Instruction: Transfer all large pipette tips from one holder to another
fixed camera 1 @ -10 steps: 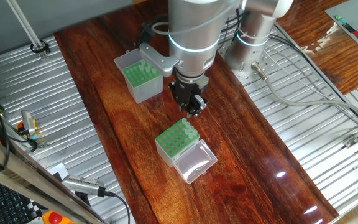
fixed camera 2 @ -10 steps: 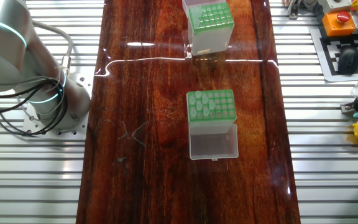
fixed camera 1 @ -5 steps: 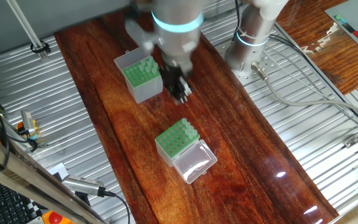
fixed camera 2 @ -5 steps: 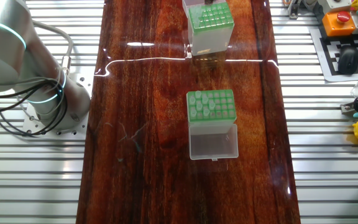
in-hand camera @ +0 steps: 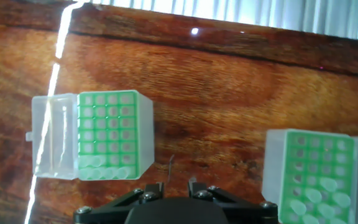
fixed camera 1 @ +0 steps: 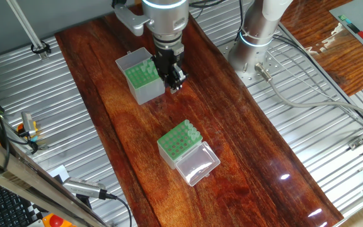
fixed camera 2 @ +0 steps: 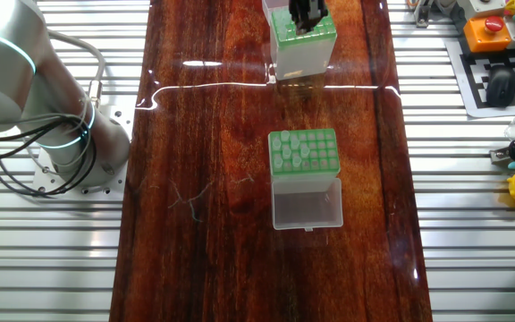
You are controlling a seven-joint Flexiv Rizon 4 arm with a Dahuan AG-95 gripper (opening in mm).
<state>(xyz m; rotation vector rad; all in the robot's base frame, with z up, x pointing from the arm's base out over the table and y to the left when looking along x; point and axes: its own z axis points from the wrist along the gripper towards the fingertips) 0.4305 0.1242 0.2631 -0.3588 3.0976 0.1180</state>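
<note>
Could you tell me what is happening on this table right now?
A single robot arm is working between two green-topped pipette tip boxes on a wooden table. Its gripper hangs over the gap beside the taller grey-sided holder, carrying nothing that can be seen. The shorter box with the clear lid open holds several large pipette tips, and a few tips remain in the taller holder.

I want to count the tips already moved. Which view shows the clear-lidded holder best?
The other fixed view: it looks nearly straight down on the clear-lidded holder, unobstructed, with its hole grid and pale tips visible. The hand view shows it sharply and from closer up. In one fixed view it stands oblique, its rows overlapping.
</note>
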